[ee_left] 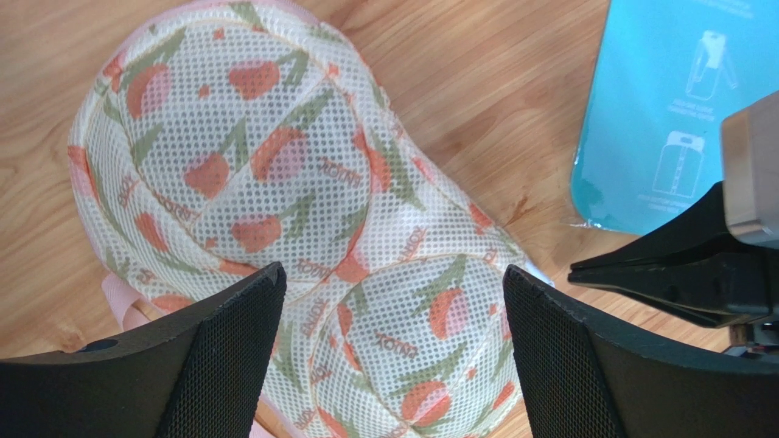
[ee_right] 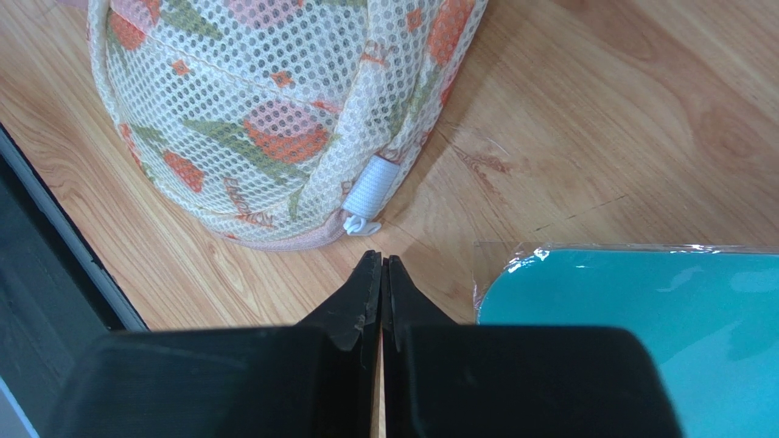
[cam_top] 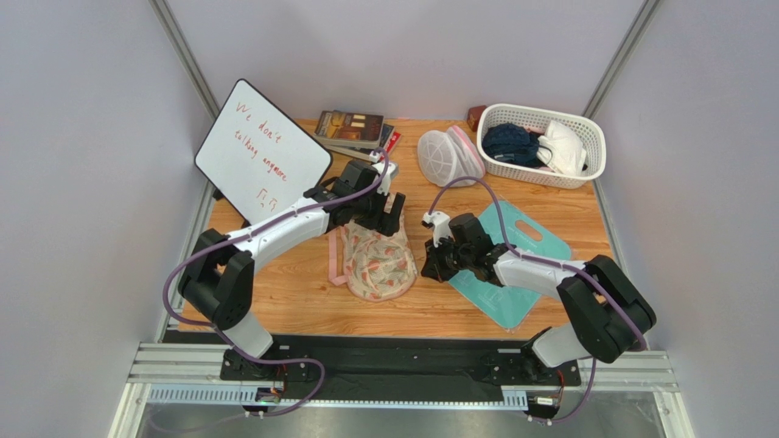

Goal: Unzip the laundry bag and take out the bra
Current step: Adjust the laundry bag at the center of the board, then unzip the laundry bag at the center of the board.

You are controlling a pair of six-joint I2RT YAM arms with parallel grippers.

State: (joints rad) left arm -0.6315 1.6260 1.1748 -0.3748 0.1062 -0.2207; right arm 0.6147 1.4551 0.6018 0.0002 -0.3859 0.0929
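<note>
The laundry bag (cam_top: 379, 263) is a cream mesh pouch with peach-orange flowers, pink edging and a pink strap, lying on the wooden table. My left gripper (cam_top: 388, 217) hangs open over its far end; in the left wrist view (ee_left: 391, 292) the bag (ee_left: 274, 173) fills the space between the wide jaws, untouched. My right gripper (cam_top: 432, 266) is shut and empty just right of the bag. In the right wrist view its tips (ee_right: 381, 263) sit a little short of the bag's white zipper tab (ee_right: 368, 193) at the bag's (ee_right: 265, 119) pink rim. The bra is hidden.
A teal plastic-wrapped card (cam_top: 507, 265) lies under the right arm. A white mesh dome bag (cam_top: 448, 157), a white basket (cam_top: 585, 151) of clothes, books (cam_top: 352, 128) and a whiteboard (cam_top: 261, 151) stand at the back. The black rail (ee_right: 37, 274) runs along the near edge.
</note>
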